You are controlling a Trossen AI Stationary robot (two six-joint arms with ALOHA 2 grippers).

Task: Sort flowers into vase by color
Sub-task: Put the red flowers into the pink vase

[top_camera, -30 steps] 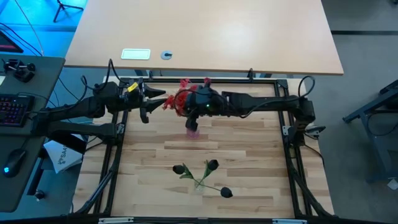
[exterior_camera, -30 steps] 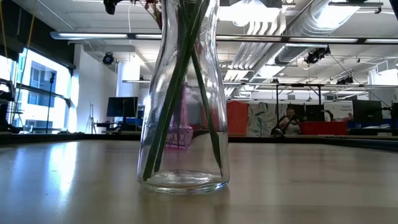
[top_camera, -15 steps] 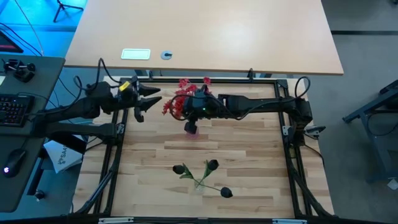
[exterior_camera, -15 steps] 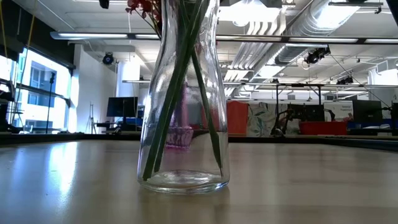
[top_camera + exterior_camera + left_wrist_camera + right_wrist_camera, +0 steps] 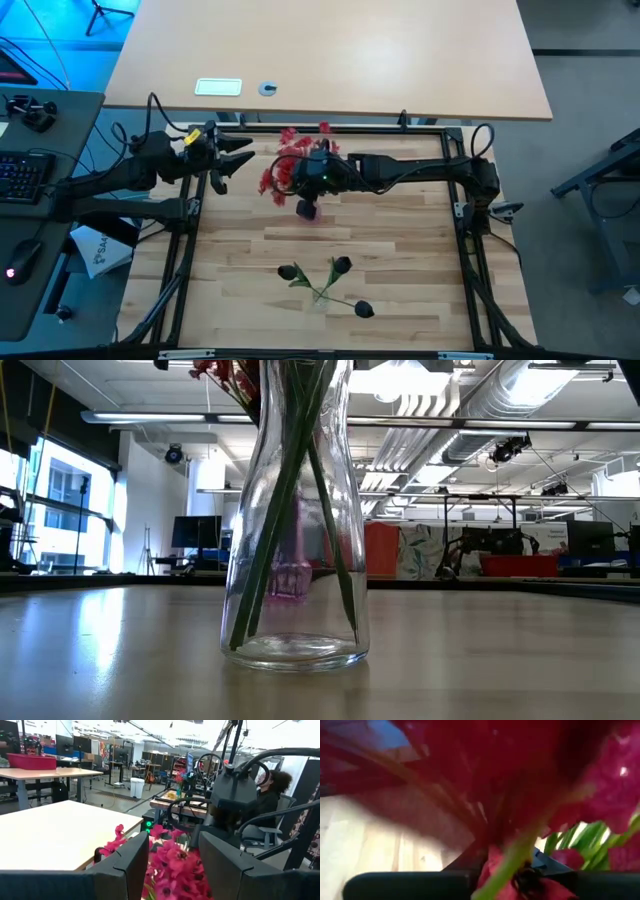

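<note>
Red flowers (image 5: 280,165) spread out above a small pink vase (image 5: 308,209), which stands mid-table and shows through the glass in the low view (image 5: 288,575). My right gripper (image 5: 312,172) is in among the blooms, which fill its wrist view (image 5: 600,780); a green stalk (image 5: 512,857) crosses close in front. Whether the stalks reach into the pink vase does not show. My left gripper (image 5: 224,163) hangs open and level in the air just left of the red flowers (image 5: 170,852). Three dark blooms (image 5: 341,265) stand with their stalks in a clear glass vase (image 5: 295,560) near the front.
Black frame rails (image 5: 190,215) border the wooden top on all sides. A white card (image 5: 218,87) and a small round thing (image 5: 267,88) lie on the tan table beyond. Bare wood lies between the two vases and to either side of the clear one.
My left gripper has drawn back toward the table's left edge, still open. My right gripper has sunk a little toward the pink vase and tipped further down. The red flowers have shifted toward the left, one bunch now leaning out lower left of the gripper.
</note>
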